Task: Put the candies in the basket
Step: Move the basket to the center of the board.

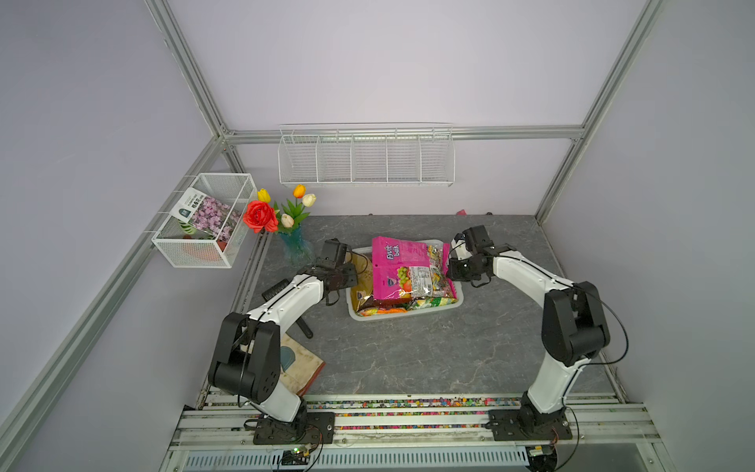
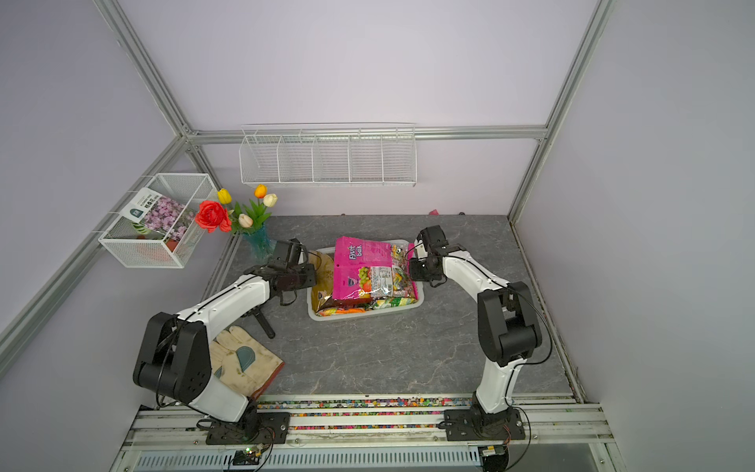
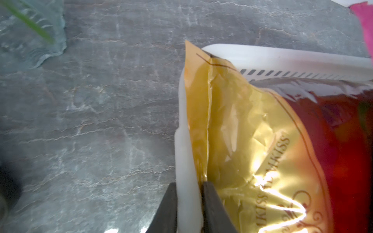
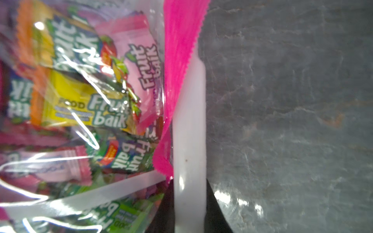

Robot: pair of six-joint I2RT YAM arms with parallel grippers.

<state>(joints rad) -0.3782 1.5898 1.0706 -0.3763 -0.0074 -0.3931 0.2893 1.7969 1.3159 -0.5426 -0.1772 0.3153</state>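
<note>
The white slotted basket [image 1: 392, 316] [image 2: 359, 316] sits mid-table, piled with candies. A large pink "Fruit baik" bag [image 1: 402, 261] [image 4: 177, 40] lies on top. The gold-and-red bag [image 1: 361, 286] [image 3: 252, 131] lies at the left end, and green and orange bags [image 1: 408, 306] show along the front. My left gripper [image 3: 188, 193] [image 1: 347, 278] is shut on the basket's left rim [image 3: 185, 161], one finger outside and one inside against the gold bag. My right gripper [image 4: 189, 193] [image 1: 451, 269] is shut on the right rim [image 4: 189, 121], beside the pink bag's serrated edge.
A glass vase of flowers [image 1: 294, 241] stands just behind my left arm. A wire mesh box [image 1: 204, 220] with a seed packet hangs on the left wall, a long wire rack [image 1: 365, 159] on the back wall. A work glove [image 2: 241, 359] and a black handle [image 1: 304, 327] lie near the left arm.
</note>
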